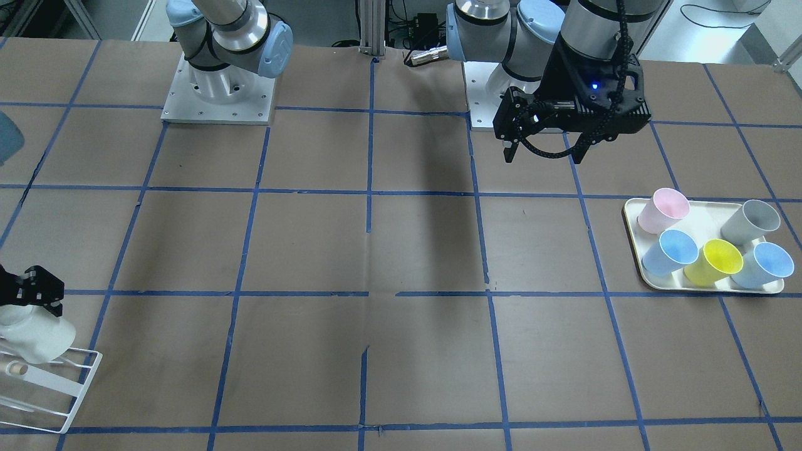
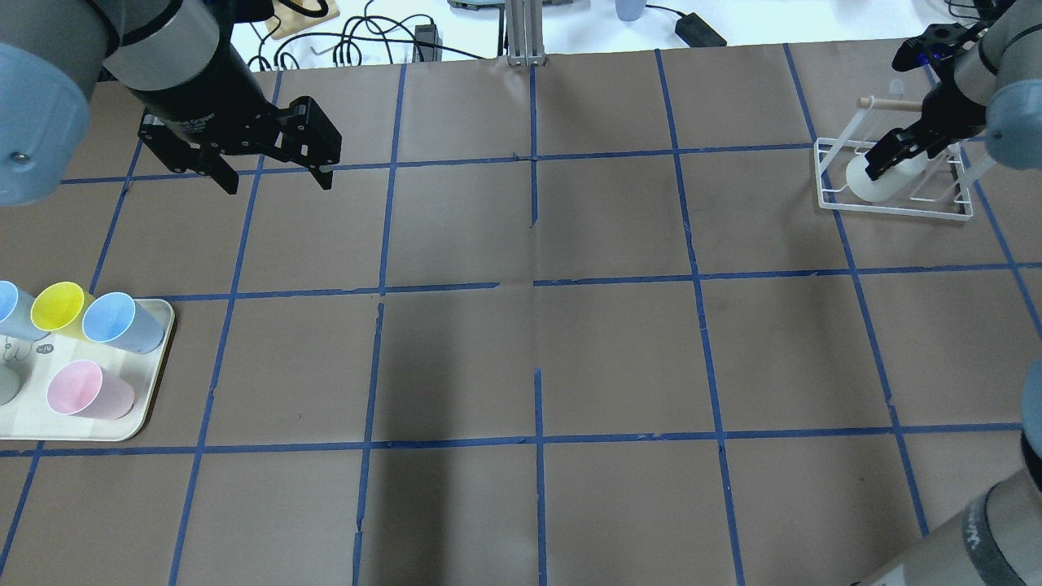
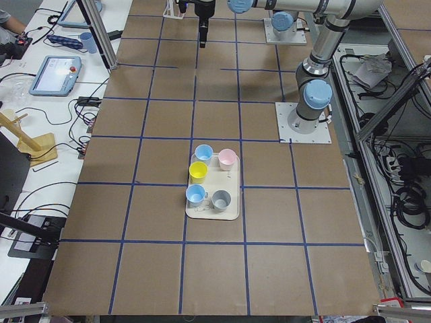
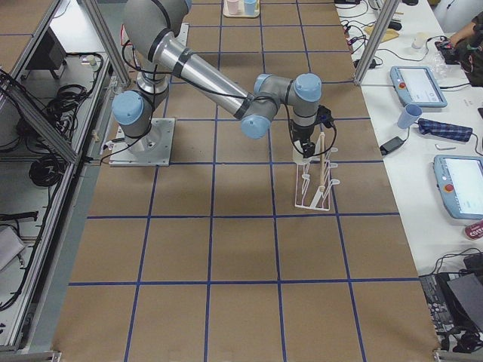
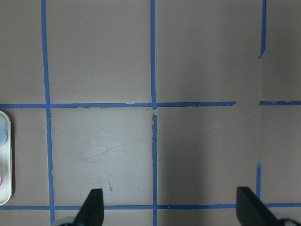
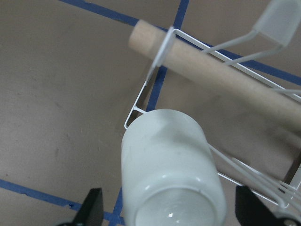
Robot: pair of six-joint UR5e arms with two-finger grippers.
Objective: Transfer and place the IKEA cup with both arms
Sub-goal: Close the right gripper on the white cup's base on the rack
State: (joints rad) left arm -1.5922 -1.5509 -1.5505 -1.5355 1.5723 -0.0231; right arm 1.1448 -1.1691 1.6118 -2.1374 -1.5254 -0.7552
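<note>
One white cup [image 2: 867, 185]; one pink cup [image 1: 663, 210]; one grey cup [image 1: 750, 222]; one yellow cup [image 1: 713, 260]; two blue cups [image 1: 670, 252] [image 1: 763, 265]; one tray [image 1: 705, 216]; one wire rack [image 6: 221, 68]; two arms [image 1: 589, 34] [image 1: 232, 28].

The brown paper-covered table [image 2: 537, 358] lies open mid-span. A white wire rack [image 4: 317, 181] and its wooden dowel [image 6: 216, 70] crowd my right claw [image 6: 170, 209]; a cream tray [image 2: 153, 376] of coloured plastic cups [image 2: 81, 391] fills my left edge.

On my feed the left arm [image 1: 589, 25] and the right arm [image 1: 238, 25] are silver-grey tubes with light blue joint caps [image 1: 279, 50], each on a square silver base plate [image 1: 213, 113] dotted with screws. The left gripper [image 1: 542, 150] is black and angular, with a small blue light [image 1: 594, 84] and a braided black cable [image 1: 621, 31].
</note>
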